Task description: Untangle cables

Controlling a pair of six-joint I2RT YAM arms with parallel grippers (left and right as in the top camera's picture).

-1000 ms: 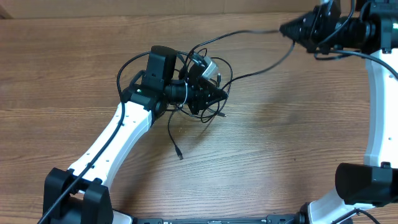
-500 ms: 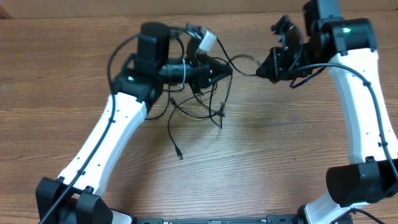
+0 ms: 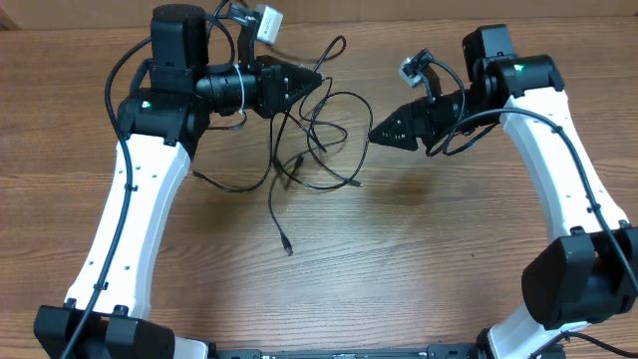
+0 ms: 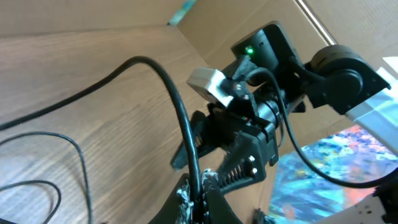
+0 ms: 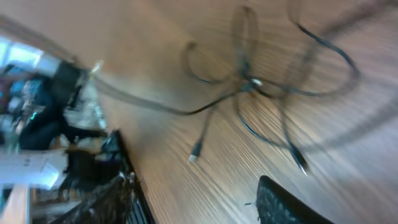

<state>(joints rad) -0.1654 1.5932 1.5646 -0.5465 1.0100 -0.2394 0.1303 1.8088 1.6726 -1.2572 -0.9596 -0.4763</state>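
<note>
The cables are thin black cords looped together on the wooden table, between my two grippers. One loose strand ends in a small plug tip nearer the front. My left gripper points right at the back left of the tangle. In the left wrist view this left gripper is shut on one black cable that arcs up and away. My right gripper points left beside the tangle, open and holding nothing. The blurred right wrist view shows the cables ahead of the open right gripper.
The wooden table runs under everything, with a wall or board along its back edge. The right arm fills the left wrist view just beyond the held cable. Both white arm links reach in from the front corners.
The right gripper came in from the far right corner toward the tangle and opened, dropping the strand it had pulled taut. The left gripper moved back and left, still holding its cable.
</note>
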